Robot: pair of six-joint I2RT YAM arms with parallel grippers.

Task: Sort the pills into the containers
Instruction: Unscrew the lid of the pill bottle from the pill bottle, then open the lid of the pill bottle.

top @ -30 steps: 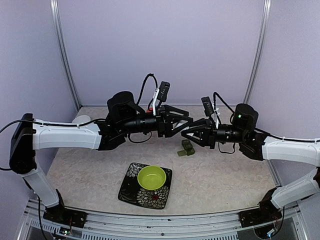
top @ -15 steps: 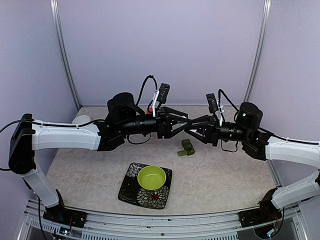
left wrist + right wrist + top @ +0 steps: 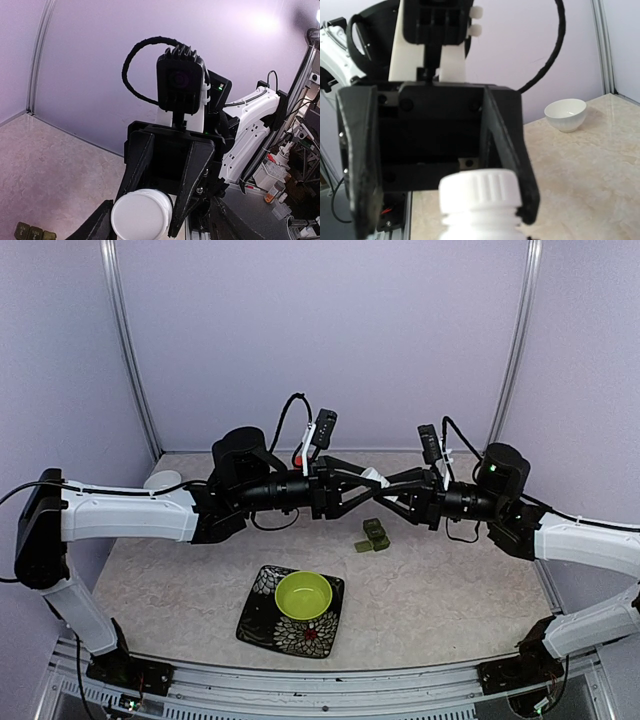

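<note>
Both arms meet in mid-air above bench (image 3: 450, 590).
Right hand (image 3: 392, 495) clenched on bottle with white ribbed screw cap (image 3: 480, 196), cap pointing toward left arm.
Left hand (image 3: 370, 490) released, fingers (image 3: 356, 160) spread either side of cap, not gripping it.
Small dark green three-compartment plastic pillbox (image 3: 372, 535) lies on bench below hands, one lid open, beyond lime-green bowl (image 3: 304, 595) on dark patterned square plate (image 3: 262, 620).
White bowl (image 3: 565, 114) sits at far left of bench.

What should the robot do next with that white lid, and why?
Probably close the left jaws on the white cap. The right jaws hold the bottle up in the air, and the left jaws stand open on either side of its cap, not yet gripping. The cap likely has to come off first.
</note>
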